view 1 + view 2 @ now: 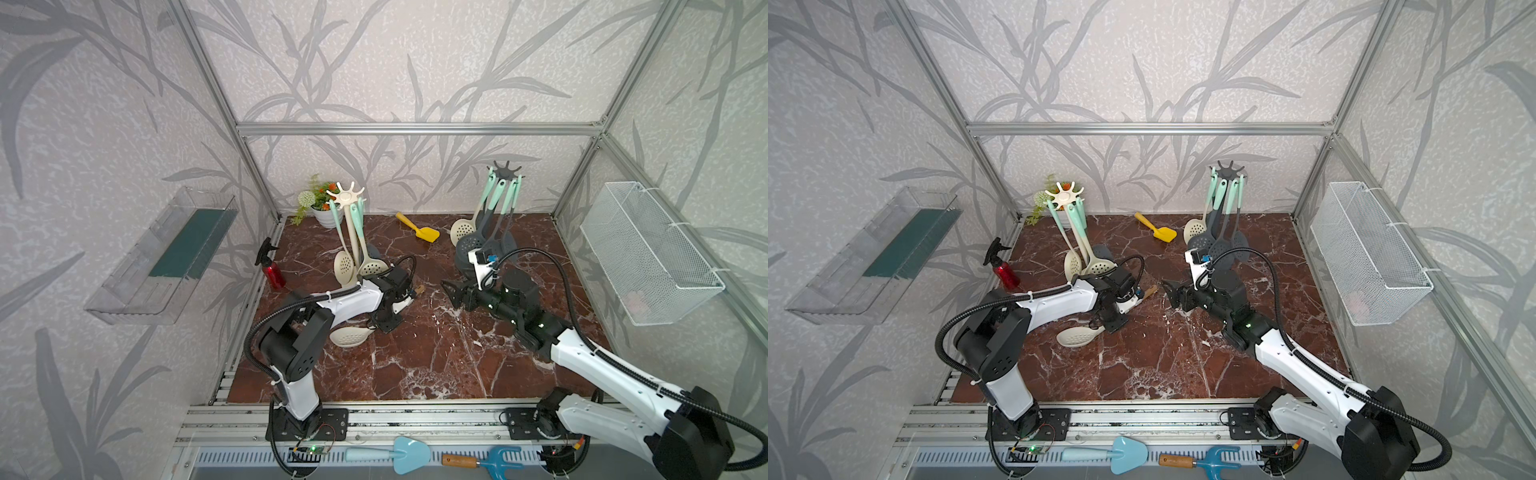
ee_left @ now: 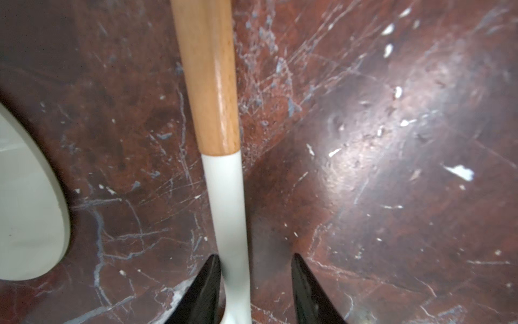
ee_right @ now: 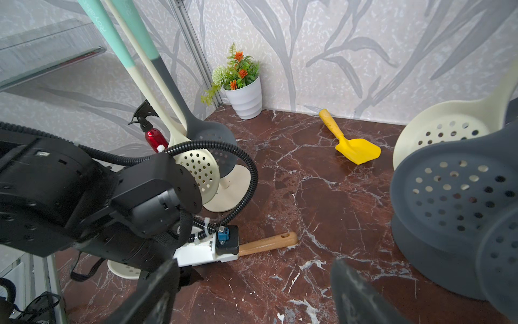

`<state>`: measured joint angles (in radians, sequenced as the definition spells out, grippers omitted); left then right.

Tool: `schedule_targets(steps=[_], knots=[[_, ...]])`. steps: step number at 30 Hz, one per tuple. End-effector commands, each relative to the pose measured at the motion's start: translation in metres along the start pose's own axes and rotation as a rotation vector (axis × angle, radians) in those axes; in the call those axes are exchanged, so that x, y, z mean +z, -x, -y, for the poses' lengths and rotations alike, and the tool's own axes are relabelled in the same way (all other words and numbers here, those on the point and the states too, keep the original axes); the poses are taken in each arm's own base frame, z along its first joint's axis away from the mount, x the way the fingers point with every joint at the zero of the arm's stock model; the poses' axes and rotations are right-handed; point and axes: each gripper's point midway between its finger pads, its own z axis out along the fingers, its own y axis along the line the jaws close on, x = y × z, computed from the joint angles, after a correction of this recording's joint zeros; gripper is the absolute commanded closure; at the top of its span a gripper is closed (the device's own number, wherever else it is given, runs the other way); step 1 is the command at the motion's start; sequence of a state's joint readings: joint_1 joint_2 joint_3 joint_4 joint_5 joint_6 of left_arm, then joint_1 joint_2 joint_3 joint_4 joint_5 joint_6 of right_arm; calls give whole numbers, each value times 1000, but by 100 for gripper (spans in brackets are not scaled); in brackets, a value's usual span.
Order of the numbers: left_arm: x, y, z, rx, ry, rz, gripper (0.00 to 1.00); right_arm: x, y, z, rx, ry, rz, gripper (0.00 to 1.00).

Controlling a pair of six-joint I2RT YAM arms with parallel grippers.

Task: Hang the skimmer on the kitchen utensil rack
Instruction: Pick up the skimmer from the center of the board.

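Observation:
The skimmer lies flat on the marble table, its cream perforated head (image 1: 348, 336) (image 1: 1077, 336) toward the front and its wooden handle (image 2: 207, 84) (image 3: 266, 244) pointing toward the middle. My left gripper (image 1: 385, 323) (image 1: 1113, 322) (image 2: 255, 256) points down and straddles the skimmer's white neck (image 2: 228, 210). One finger touches the neck and the other stands apart, so the jaws are open. The right gripper (image 1: 451, 293) (image 1: 1169, 293) (image 3: 253, 263) hovers open and empty beside the handle's end. A cream utensil rack (image 1: 345, 197) stands at the back left and a dark rack (image 1: 506, 170) at the back right, both hung with several skimmers.
A red spray bottle (image 1: 274, 272) and a flower pot (image 1: 324, 214) stand at the left wall and back corner. A yellow scoop (image 1: 419, 228) lies at the back. A wire basket (image 1: 648, 253) hangs on the right wall, a clear shelf (image 1: 166, 257) on the left.

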<state>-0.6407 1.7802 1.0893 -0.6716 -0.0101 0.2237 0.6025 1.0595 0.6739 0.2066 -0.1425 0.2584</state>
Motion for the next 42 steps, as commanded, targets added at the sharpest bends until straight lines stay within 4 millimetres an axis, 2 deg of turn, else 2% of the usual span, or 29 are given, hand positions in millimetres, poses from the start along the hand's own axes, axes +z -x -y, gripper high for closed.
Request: schedule_targets(steps=[1, 6, 8, 11, 15, 18, 23, 27, 29, 30, 37, 42], knots=[[12, -9, -1, -31, 25, -41, 62, 3, -5, -1, 32, 15, -4, 16], [17, -10, 4, -86, 5, -55, 80, 20, -48, 9, 267, -32, -130, 19], [15, -9, 4, -105, 4, -33, 90, 24, -63, 13, 369, -72, -136, 20], [8, -3, 6, -123, -2, 8, 99, 28, -82, 25, 508, -147, -167, 20], [6, 0, 7, -125, 0, 30, 100, 35, -99, 28, 668, -190, -203, 20], [6, -1, 9, -116, 1, 23, 100, 53, -102, 18, 776, -151, -209, 20], [1, 0, 14, -103, 5, 43, 100, 87, -128, 8, 975, -129, -267, 20], [-3, -1, 18, -92, 1, 52, 100, 106, -138, 15, 1083, -146, -237, 21], [-4, -1, 19, -88, 5, 56, 100, 115, -136, 16, 1119, -149, -211, 21], [-4, -1, 19, -87, 5, 57, 100, 120, -145, 19, 1137, -171, -222, 21], [-12, 3, 21, -85, 1, 95, 100, 149, -175, 33, 1267, -222, -190, 21], [-18, 8, 23, -78, -9, 125, 100, 170, -185, 42, 1334, -194, -123, 24]])
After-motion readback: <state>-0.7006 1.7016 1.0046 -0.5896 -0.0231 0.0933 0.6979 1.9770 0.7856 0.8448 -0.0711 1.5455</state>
